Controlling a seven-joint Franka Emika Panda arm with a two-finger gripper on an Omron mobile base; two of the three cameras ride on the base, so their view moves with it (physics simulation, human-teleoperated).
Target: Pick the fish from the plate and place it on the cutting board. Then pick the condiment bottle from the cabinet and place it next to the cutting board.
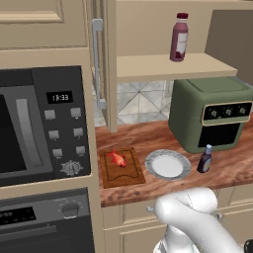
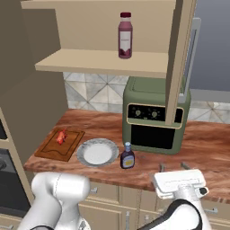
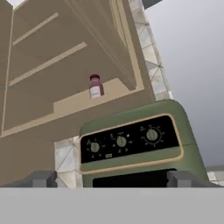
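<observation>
The red-orange fish (image 1: 117, 158) (image 2: 61, 137) lies on the brown cutting board (image 1: 123, 172) (image 2: 57, 149). Right of the board sits the grey-white plate (image 1: 168, 165) (image 2: 96, 153), with nothing on it. The small dark condiment bottle (image 1: 205, 159) (image 2: 127, 157) stands upright on the counter just right of the plate, in front of the toaster oven. My gripper (image 2: 173, 166) (image 3: 111, 179) hovers at the counter's front edge, right of the bottle, open and holding nothing, aimed at the oven. The cabinet (image 1: 163, 66) (image 2: 99, 60) stands open above.
A tall maroon bottle with a red cap (image 1: 179, 37) (image 2: 125, 35) (image 3: 95, 86) stands on the cabinet shelf. The green toaster oven (image 1: 212, 113) (image 2: 152, 119) (image 3: 131, 144) fills the counter's back. A microwave (image 1: 39, 123) stands left. The cabinet door (image 2: 179, 58) hangs open.
</observation>
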